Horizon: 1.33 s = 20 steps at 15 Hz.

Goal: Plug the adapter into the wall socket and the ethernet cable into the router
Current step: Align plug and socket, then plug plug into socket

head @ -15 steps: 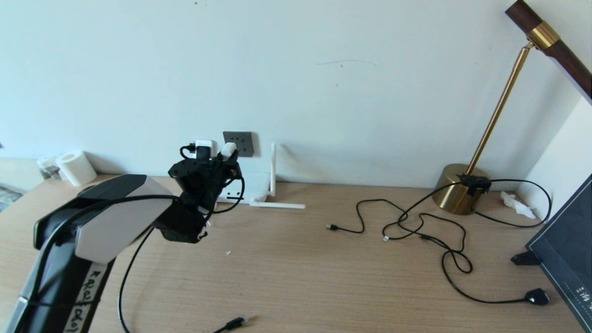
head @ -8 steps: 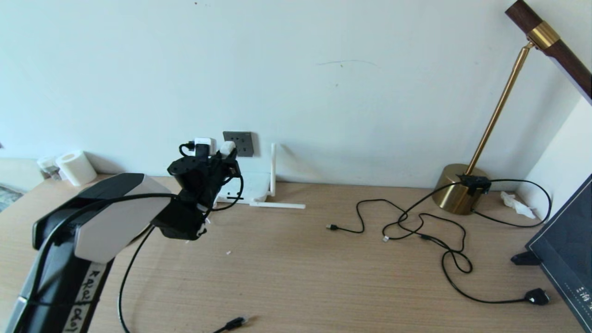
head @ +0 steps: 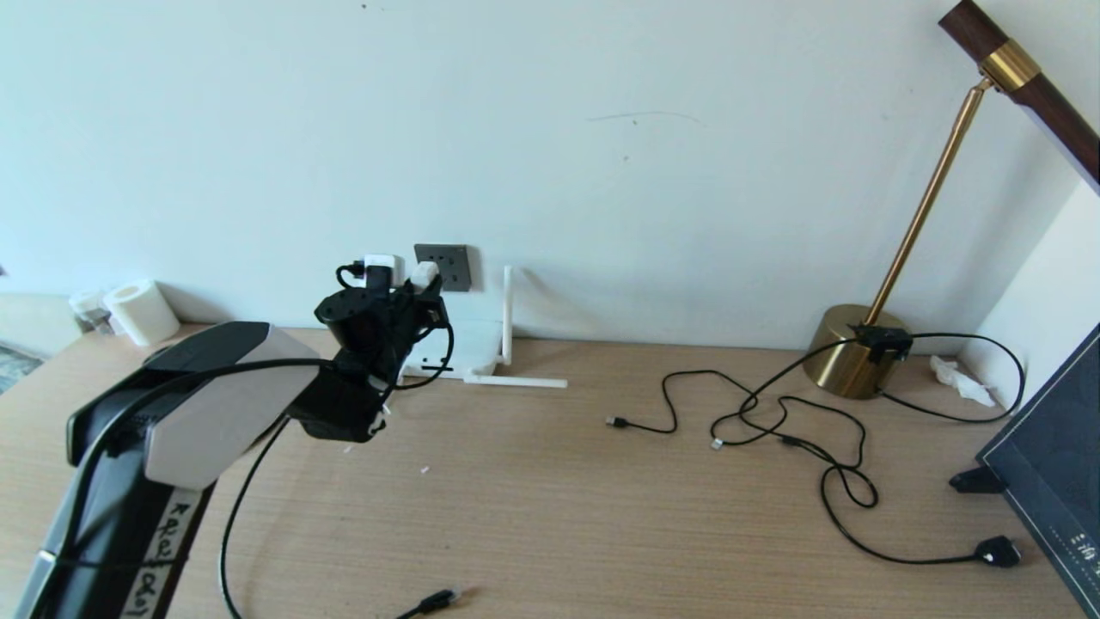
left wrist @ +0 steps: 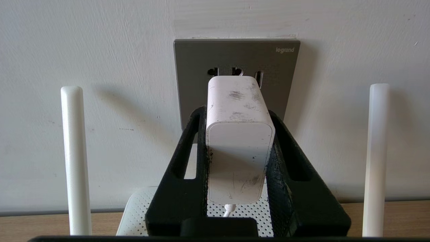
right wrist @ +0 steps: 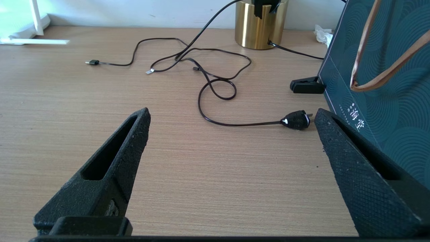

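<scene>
My left gripper is up at the wall, shut on the white adapter. In the left wrist view the black fingers clamp both sides of the adapter, and its thin white cord hangs below. The adapter's front end sits against the dark grey wall socket, just under the top pin holes; I cannot tell whether its pins are in. The white router lies under the socket with antennas standing upright. The ethernet cable's plug lies at the table's front edge. My right gripper hovers open over bare table.
A brass lamp base stands at the back right, with thin black cables looping across the table to a black two-pin plug. A dark teal bag stands at the right edge. A tissue roll sits at the far left.
My left gripper has lifted the adapter slightly and edged it closer to the wall socket. Nothing else has moved.
</scene>
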### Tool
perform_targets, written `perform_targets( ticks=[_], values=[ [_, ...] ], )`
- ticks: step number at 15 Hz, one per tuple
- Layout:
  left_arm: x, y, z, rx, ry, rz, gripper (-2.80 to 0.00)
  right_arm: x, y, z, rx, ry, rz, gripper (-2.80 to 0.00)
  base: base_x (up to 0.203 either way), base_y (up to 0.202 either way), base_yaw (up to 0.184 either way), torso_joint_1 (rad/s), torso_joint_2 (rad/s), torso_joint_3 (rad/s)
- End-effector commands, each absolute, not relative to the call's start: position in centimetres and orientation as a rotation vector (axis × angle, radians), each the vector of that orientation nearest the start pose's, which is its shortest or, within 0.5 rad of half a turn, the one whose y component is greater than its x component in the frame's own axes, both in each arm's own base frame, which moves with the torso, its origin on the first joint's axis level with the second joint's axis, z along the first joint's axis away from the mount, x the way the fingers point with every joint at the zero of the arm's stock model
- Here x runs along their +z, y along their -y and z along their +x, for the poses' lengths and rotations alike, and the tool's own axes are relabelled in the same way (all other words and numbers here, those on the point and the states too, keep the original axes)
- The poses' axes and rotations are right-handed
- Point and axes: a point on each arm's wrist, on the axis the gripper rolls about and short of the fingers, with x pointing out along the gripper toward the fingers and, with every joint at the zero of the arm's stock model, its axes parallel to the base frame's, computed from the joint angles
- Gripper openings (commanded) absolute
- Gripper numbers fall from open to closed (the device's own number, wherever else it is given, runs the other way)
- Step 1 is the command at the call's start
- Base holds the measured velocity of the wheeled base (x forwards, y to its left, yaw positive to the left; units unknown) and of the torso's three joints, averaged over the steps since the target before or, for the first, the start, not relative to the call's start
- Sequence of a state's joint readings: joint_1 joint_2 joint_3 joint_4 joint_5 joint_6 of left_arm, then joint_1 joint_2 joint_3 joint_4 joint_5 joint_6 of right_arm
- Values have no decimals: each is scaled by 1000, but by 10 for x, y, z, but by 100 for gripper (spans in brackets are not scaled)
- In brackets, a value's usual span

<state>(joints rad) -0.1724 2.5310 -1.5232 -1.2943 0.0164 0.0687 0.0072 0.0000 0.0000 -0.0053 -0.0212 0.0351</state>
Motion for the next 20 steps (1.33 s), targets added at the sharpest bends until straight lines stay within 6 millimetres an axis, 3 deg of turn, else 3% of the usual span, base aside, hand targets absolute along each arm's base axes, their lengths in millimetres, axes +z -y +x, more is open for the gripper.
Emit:
perform_targets(
  ticks=[1, 20],
  values=[
    [93, 83, 497, -139, 301, 41, -280, 76, 1, -23, -14, 5, 35, 0, 0, 0, 0, 0, 0, 0],
    [91, 85, 518, -132, 309, 41, -280, 76, 1, -23, -14, 5, 35, 0, 0, 0, 0, 0, 0, 0]
  ],
)
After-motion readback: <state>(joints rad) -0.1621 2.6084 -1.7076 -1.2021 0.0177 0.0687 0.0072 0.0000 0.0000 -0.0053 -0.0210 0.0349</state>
